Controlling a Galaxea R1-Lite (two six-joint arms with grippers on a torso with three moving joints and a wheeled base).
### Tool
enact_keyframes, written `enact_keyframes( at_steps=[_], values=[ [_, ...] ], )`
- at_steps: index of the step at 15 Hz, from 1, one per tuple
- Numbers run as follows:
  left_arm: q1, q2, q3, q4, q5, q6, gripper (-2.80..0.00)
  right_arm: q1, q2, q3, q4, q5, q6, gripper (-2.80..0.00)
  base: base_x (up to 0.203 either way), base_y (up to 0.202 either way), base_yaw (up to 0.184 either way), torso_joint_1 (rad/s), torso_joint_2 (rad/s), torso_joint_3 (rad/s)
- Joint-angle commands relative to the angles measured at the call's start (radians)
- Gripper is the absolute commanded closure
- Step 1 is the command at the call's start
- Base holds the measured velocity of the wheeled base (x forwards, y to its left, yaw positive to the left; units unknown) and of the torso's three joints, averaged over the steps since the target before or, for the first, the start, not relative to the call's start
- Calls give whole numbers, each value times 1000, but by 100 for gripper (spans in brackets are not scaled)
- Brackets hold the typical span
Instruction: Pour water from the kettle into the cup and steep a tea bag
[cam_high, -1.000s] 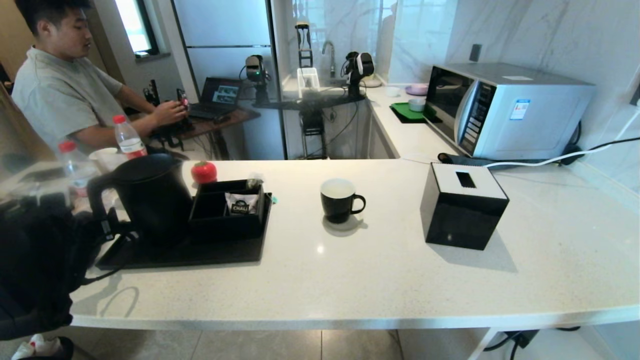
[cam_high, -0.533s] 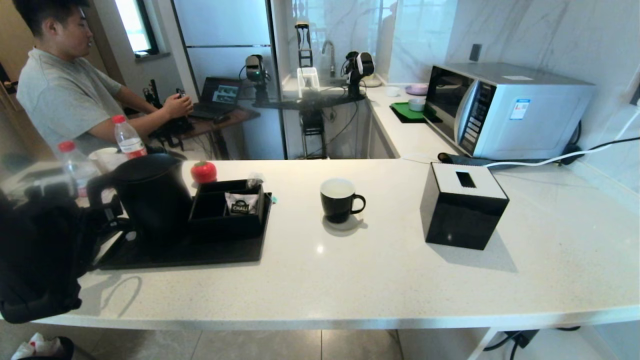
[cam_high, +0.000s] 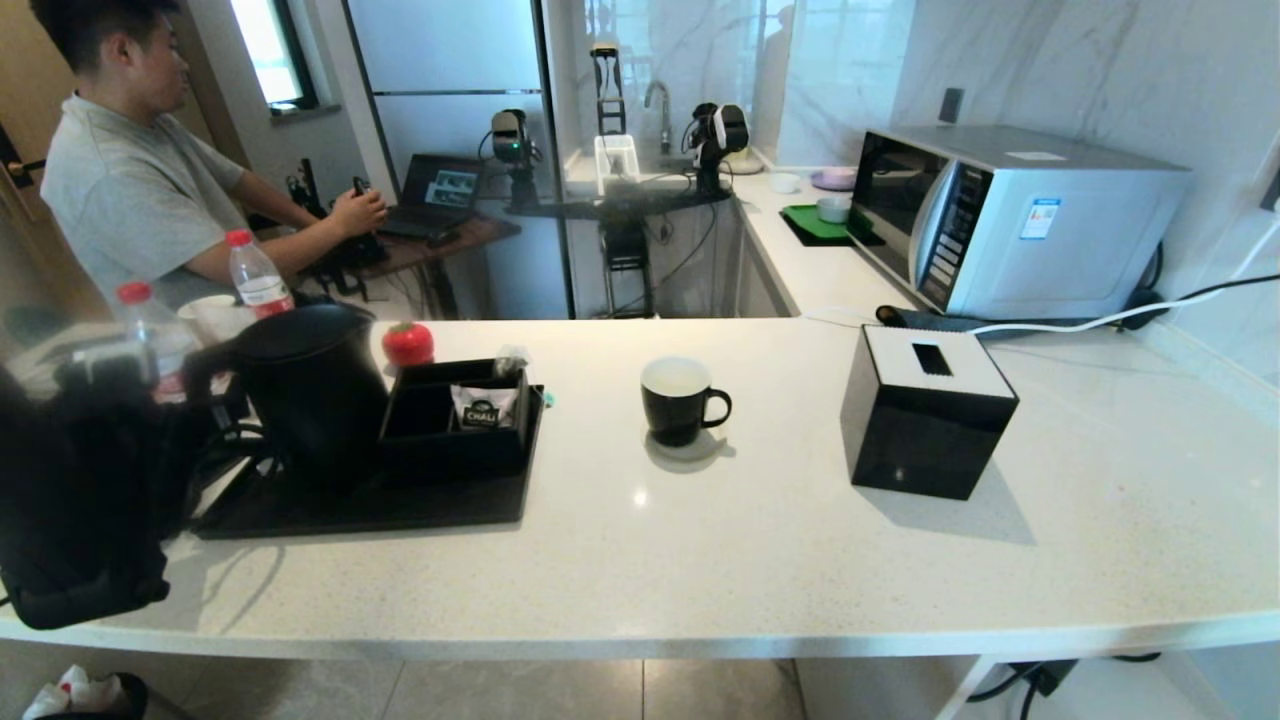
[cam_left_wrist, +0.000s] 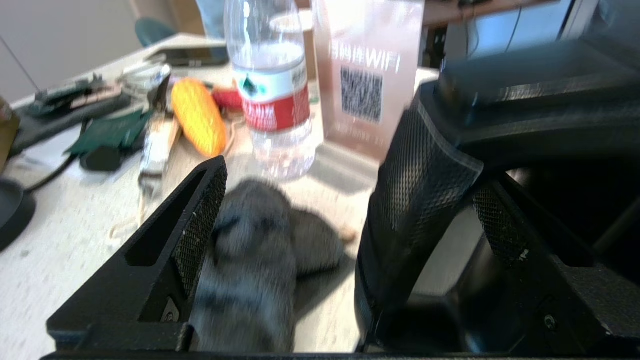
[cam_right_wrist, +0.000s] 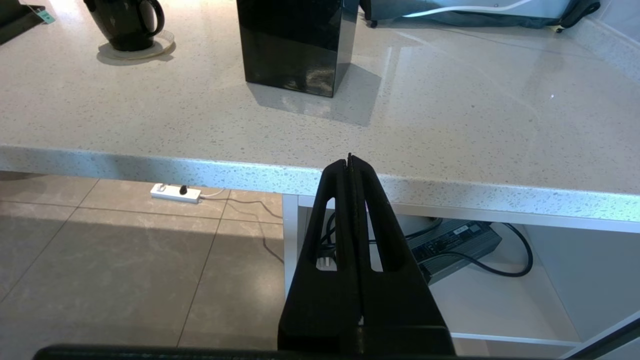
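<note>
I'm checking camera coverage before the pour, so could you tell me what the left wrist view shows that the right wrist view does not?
Only the left wrist view shows the kettle, its handle between the open left gripper's fingers, and a water bottle. Only the right wrist view shows the shut right gripper in front of the counter edge, the cup, the tissue box and the floor. Both show the speckled countertop.

matte black left arm (cam_high: 80, 500) and triangular black jaws with cut-out slots and mesh-textured inner faces.
</note>
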Motion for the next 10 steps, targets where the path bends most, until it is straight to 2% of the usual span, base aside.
enact_keyframes(
  at_steps=[1,7,10],
  values=[
    [-2,8,-41,-48,-8,-7,-280,0,1,0,0,0,-1,0,0,0,0,0,0,0],
    [17,14,-52,-48,-104,-8,-280,0,1,0,0,0,-1,0,0,0,0,0,0,0],
    [42,17,-49,-48,-188,-8,-280,0,1,0,0,0,-1,0,0,0,0,0,0,0]
  ],
)
